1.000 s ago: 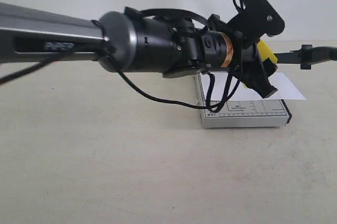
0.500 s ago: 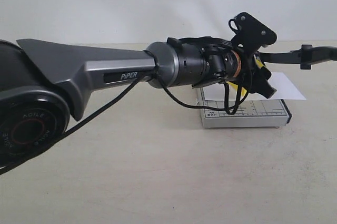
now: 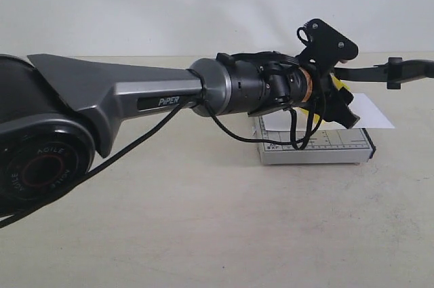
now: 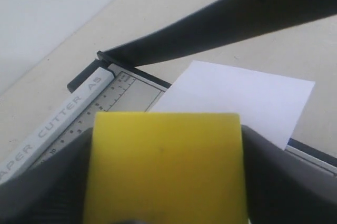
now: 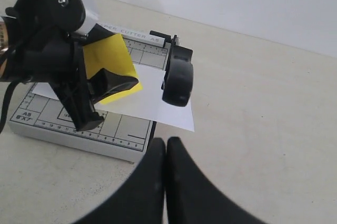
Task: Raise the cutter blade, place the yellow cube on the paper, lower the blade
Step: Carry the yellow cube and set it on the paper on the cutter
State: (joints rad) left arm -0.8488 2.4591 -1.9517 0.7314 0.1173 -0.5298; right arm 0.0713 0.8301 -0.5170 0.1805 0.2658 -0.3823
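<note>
Our left hand [image 3: 342, 101] is clamped on the small bright yellow cube [image 4: 166, 166], with one dark grey finger [image 4: 287, 182] pressed flat on each side of it. We see the cube's smooth, square face with sharp, straight edges. It hangs tilted over the thin, flat white sheet of paper [image 4: 242, 92], and we cannot tell if a corner touches the sheet. That paper lies on the small grey board [image 5: 124, 129] with thin printed lines and ruler marks. One end of the sheet sticks out past the board's edge on the side where the blade is.

We see the long black cutter blade [image 4: 237, 18] lifted up. It rises from its hinge at a far corner of the board. Its thick, round, shiny black handle [image 5: 177, 79] sticks out past the paper, apart from the cube.

Our right hand [image 5: 166, 174] is squeezed closed on nothing, its two smooth black fingers pressed together. It is near the board but not touching it. The board sits on a plain, pale, dull table [image 3: 203, 227]. A thin black cable [image 3: 224, 129] loops under the left arm's round black wrist [image 3: 251, 88].
</note>
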